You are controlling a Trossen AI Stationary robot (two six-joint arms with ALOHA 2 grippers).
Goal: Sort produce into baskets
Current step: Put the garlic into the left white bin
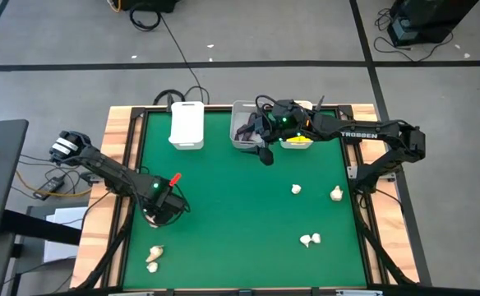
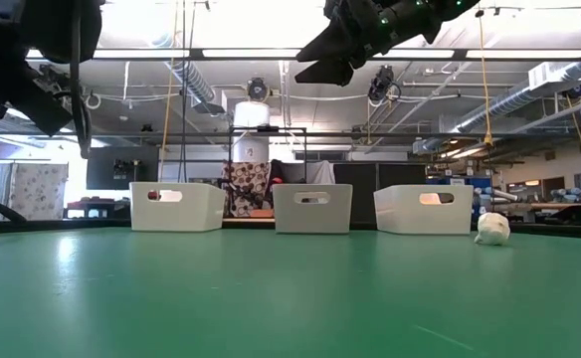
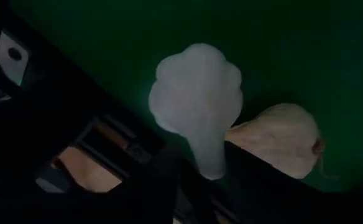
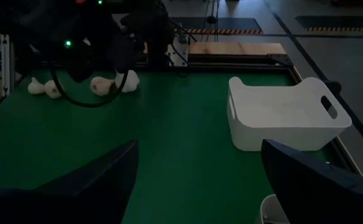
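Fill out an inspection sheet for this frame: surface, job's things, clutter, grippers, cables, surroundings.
Surface: green mat in a wooden frame, flat.
Job's things: three baskets in a row along the far edge; a citrus shows in the right-hand one; garlic lies loose at the right and the near left.
Clutter: nothing seen.
Grippers: left gripper low at the near left, two garlic bulbs right before it; right gripper raised above the baskets, fingers open, empty.
Cables: black cable on the floor behind the table; more beside its left edge.
Surroundings: grey floor with tape lines; no person seen.
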